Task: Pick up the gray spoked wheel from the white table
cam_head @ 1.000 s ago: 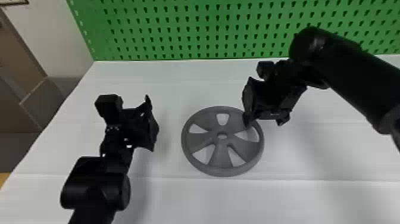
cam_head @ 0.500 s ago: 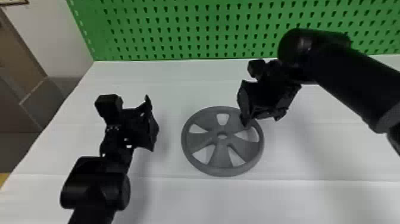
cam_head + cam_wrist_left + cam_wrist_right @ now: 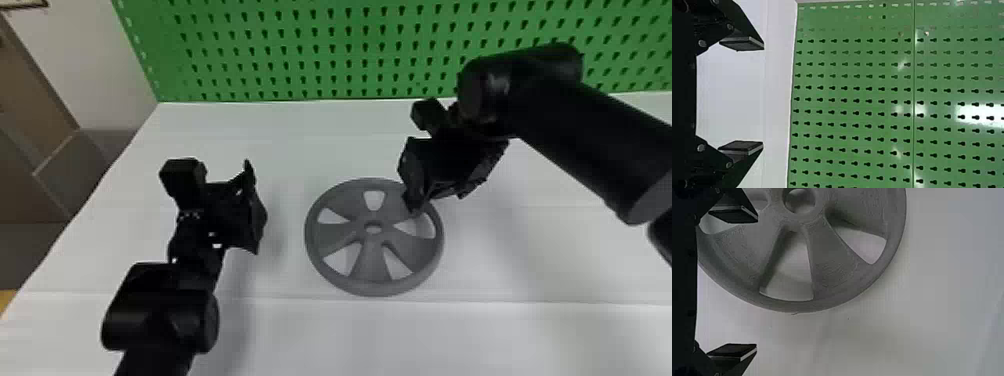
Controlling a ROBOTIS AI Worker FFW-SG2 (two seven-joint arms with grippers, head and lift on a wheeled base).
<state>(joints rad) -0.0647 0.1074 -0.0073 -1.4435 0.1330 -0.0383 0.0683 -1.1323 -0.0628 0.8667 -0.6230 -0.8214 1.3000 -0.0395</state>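
From my station I see the gray spoked wheel (image 3: 372, 252) lying flat on the white table (image 3: 470, 332), its face up. I make out a round rim, five broad spokes flaring outward, a hole through the hub, and white showing between the spokes.

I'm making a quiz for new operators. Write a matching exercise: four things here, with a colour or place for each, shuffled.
1. Spoked wheel
2. Pegboard
3. Left gripper
4. Right gripper

A. Left of the wheel
B. Green
C. One finger over the wheel's far right part
D. Gray, on the white table

Pairs: 1-D, 2-B, 3-A, 4-C
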